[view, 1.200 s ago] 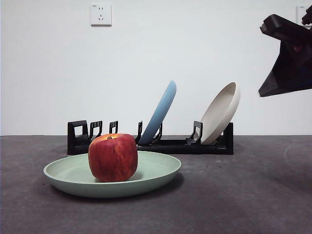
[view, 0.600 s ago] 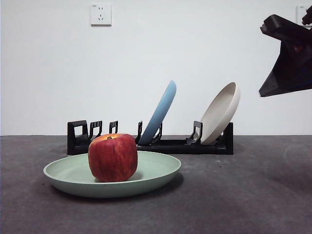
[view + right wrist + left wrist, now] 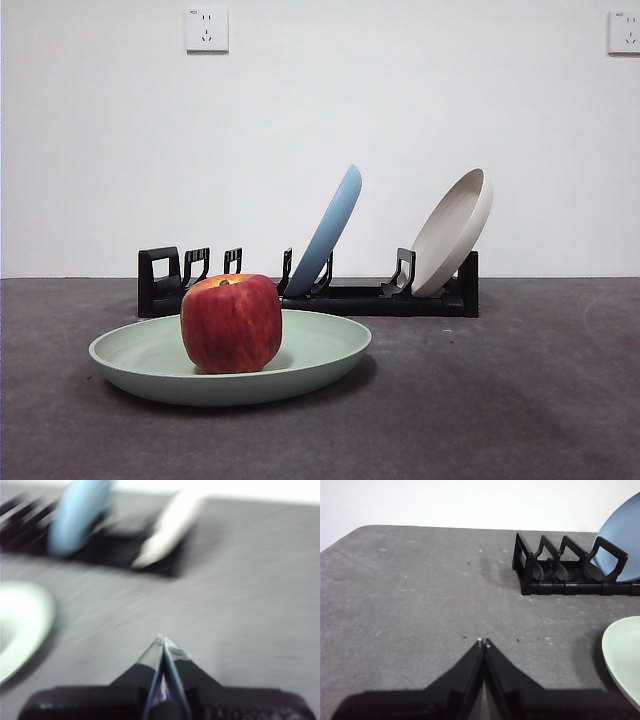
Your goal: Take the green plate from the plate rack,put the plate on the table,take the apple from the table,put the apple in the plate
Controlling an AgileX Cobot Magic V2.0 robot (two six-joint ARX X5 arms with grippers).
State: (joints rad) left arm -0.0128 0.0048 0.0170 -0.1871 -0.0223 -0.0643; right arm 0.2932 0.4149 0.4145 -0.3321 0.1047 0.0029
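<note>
We see the left pincer (image 3: 483, 642) closed tight and empty above bare desk (image 3: 420, 595); the right pincer (image 3: 162, 641) is likewise pressed together, holding nothing. The right wrist view is smeared with blur, and neither arm shows in the front view. The apple (image 3: 231, 323) sits in the green plate (image 3: 320, 352) before the plate rack (image 3: 350, 298), well apart from both pincers.

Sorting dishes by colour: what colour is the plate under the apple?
Pale sage green plate, clearest in the front view.
</note>
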